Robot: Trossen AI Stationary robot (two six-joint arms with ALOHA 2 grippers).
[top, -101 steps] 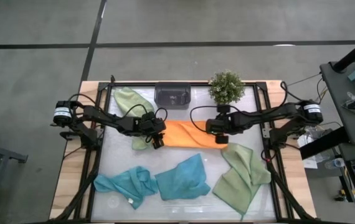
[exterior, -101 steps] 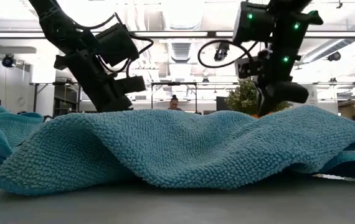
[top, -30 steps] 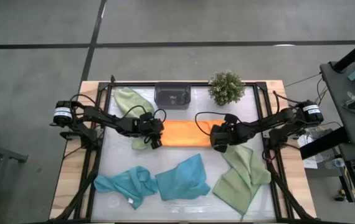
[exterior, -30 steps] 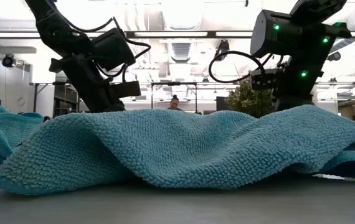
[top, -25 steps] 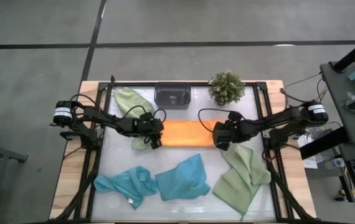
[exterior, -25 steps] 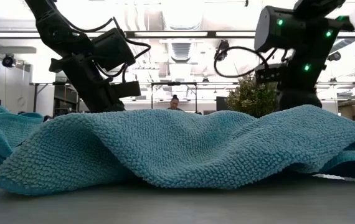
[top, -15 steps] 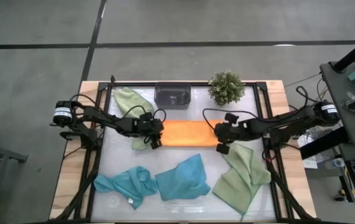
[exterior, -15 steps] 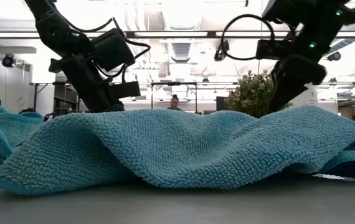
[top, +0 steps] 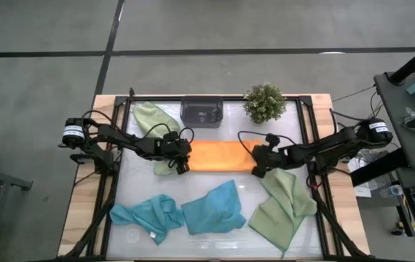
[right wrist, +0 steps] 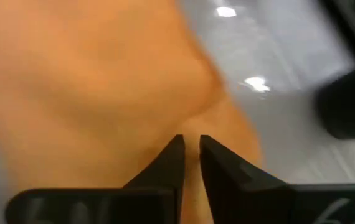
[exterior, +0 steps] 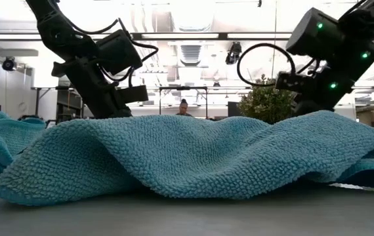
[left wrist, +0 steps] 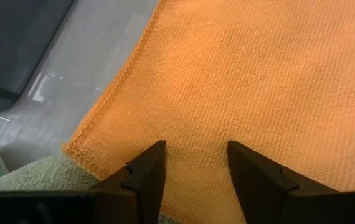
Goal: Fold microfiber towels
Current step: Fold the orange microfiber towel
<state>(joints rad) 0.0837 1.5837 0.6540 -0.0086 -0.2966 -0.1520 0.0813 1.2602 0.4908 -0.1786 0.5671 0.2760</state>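
A nubby teal towel (exterior: 193,154) lies rumpled at the near table edge. Mid-table, the flat, fine-woven orange towel (top: 220,156) has the left hand (left wrist: 193,158) spread on one end and the right hand (right wrist: 191,152) almost pressed together over the other.

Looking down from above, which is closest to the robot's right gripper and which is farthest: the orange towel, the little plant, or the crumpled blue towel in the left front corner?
Measured from the right gripper:
1. Orange towel: right at the fingers, mid-table.
2. Little plant: at the back edge, behind the gripper.
3. Crumpled blue towel: far across, in the left front corner.
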